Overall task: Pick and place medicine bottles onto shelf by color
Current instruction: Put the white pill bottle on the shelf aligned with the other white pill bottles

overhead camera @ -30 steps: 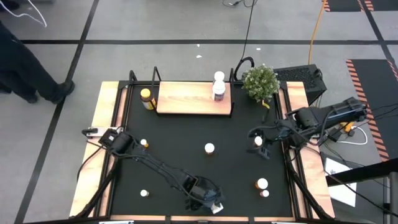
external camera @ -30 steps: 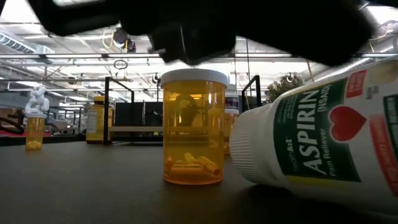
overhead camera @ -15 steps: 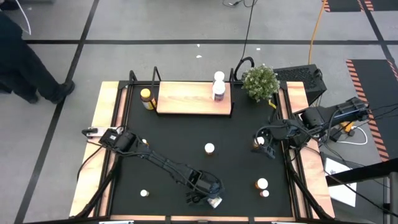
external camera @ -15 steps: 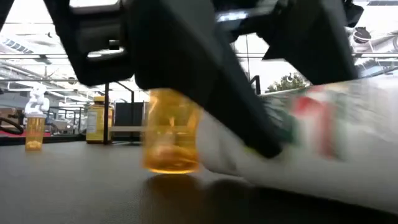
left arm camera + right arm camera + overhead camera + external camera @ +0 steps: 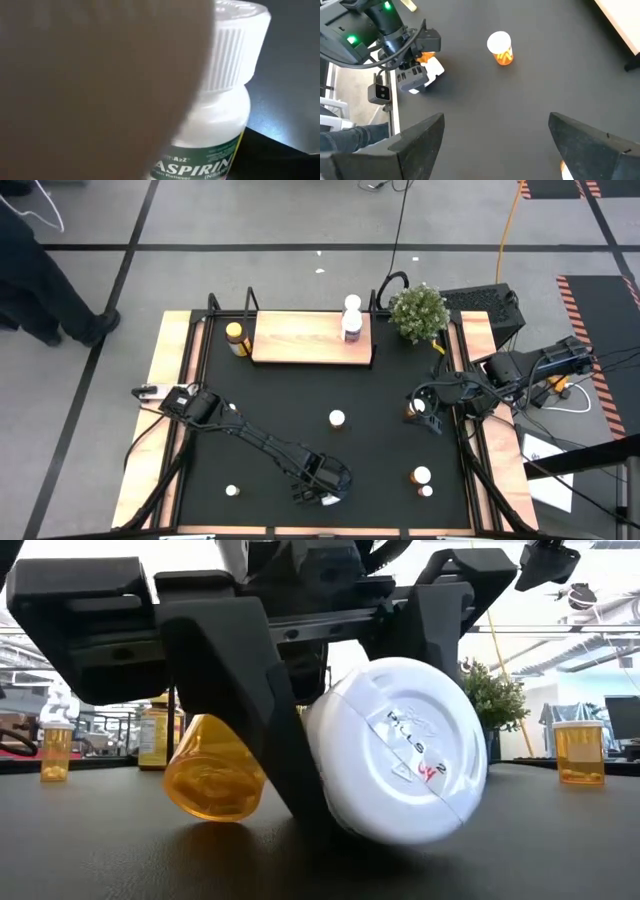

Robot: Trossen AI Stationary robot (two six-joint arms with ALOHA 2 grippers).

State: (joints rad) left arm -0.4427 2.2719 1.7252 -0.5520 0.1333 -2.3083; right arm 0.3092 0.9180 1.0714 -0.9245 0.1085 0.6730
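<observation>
We are working on the white plastic aspirin bottle (image 5: 400, 750), which is lying on its side at the near edge of the black mat (image 5: 300, 405), its flat white base (image 5: 235, 45) facing the low camera. Our left tool (image 5: 322, 488) is straddling it, dark fingers (image 5: 240, 730) standing on either side of the body, and the jaws appear to be narrowing around it; whether they are already pressing firmly we cannot tell. Just beside it, a small translucent orange pill bottle (image 5: 212, 772) is tipped over and leaning against a finger (likely nudged, though that is our guess).

Our right tool (image 5: 428, 412) is hovering over the mat's right side with its jaws spread wide and holding nothing.

On the light-wood shelf board with black posts (image 5: 300, 337), only two white-capped bottles (image 5: 351, 320) are standing at its right end, and an amber jar with a yellow lid (image 5: 235, 335) is standing on the mat just left of it. Several white-capped bottles are scattered across the mat: one in the centre (image 5: 337, 418), one at the near left (image 5: 232, 490), two at the near right (image 5: 422, 478). So we are judging the sorting to be at an early stage, with most bottles left.

From above, the left tool is hiding both bottles under it, and the left wrist view is half blocked by a pale blur.
</observation>
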